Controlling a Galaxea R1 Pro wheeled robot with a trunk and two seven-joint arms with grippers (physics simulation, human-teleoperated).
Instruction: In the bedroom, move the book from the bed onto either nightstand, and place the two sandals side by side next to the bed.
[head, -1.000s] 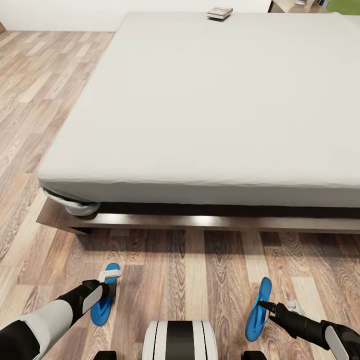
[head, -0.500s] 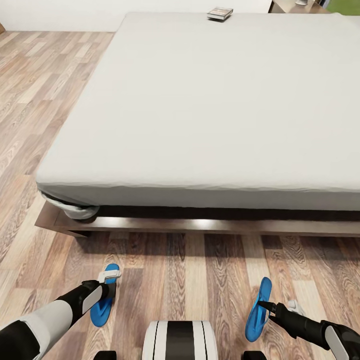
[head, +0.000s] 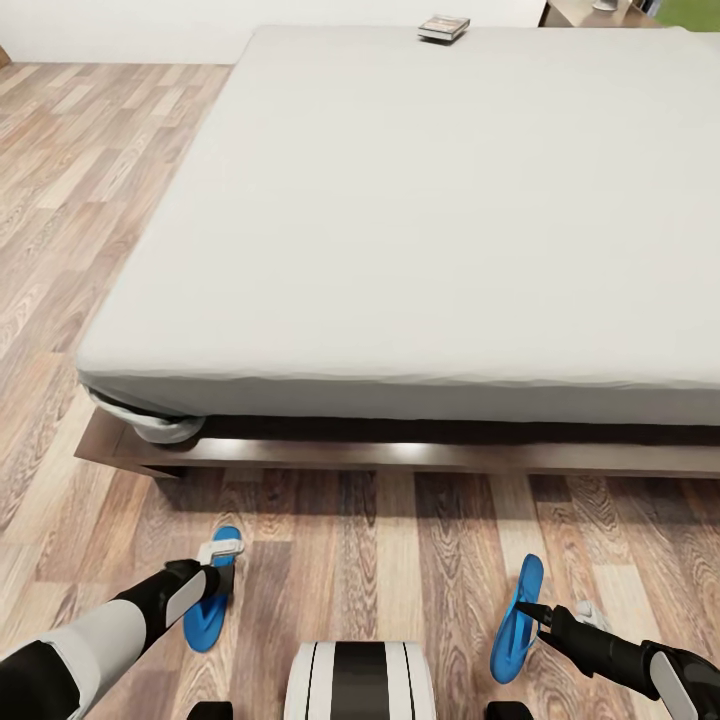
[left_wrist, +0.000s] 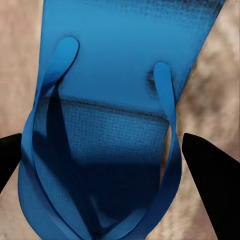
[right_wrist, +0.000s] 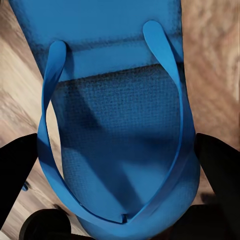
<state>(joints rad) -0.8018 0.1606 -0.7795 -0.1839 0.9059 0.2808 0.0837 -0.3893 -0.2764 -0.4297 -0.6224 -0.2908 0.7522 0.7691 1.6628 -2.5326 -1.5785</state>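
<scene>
The book (head: 442, 27) lies at the far edge of the off-white bed (head: 420, 200). One blue sandal (head: 210, 605) hangs just above the wood floor in front of the bed's near left corner, with my left gripper (head: 218, 562) (left_wrist: 102, 147) shut across its width. The other sandal (head: 516, 622) is tipped on its edge further right, and my right gripper (head: 528, 610) (right_wrist: 115, 147) is shut on it. In both wrist views one black finger presses the strap where it bulges out past the sole. I cannot tell whether the wooden top (head: 585, 12) past the bed's far edge is a nightstand.
The bed's dark wooden frame (head: 400, 455) runs across the floor just ahead of both grippers. Open plank floor (head: 90, 180) stretches along the bed's left side. My white base (head: 360, 680) sits between the two arms.
The whole picture has shifted a little: the bed's near edge now sits slightly lower, so the camera moved. Both sandals kept their place in the grippers.
</scene>
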